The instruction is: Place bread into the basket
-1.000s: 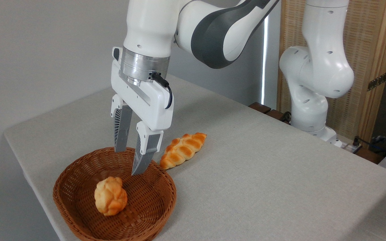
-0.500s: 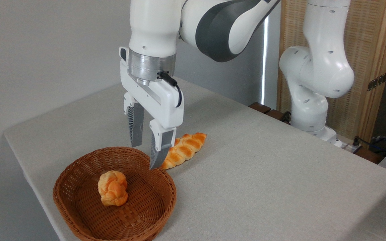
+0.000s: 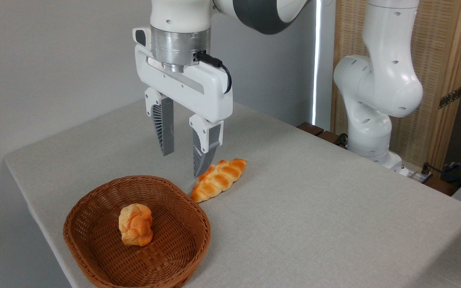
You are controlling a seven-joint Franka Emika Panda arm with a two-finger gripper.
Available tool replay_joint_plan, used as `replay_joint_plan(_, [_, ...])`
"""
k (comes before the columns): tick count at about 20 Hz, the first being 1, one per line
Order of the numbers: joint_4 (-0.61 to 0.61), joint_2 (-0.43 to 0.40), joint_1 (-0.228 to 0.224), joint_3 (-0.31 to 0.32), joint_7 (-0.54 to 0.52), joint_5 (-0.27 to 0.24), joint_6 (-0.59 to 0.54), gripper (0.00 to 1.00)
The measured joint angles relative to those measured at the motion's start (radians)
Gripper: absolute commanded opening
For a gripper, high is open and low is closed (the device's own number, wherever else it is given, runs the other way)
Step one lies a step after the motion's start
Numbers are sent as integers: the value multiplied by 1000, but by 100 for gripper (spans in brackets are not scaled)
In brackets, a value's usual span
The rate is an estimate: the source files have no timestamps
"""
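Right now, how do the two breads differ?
The bread is a small, roundish knot; the braided loaf is long and narrow. The bread lies inside the basket; the loaf lies on the table, just outside its rim. Both are golden-orange, and neither is held.

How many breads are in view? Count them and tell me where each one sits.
2. The small round bread lies inside the basket. The braided loaf lies on the table just beyond the basket's far right rim. Nothing seems hidden.
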Motion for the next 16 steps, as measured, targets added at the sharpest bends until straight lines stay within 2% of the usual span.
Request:
replay_joint_plan(2, [5, 3, -1, -2, -7, 33, -24, 100])
replay_joint_plan(4, [6, 7, -1, -2, -7, 42, -27, 100])
replay_joint_plan(16, [7, 19, -5, -3, -7, 44, -27, 100])
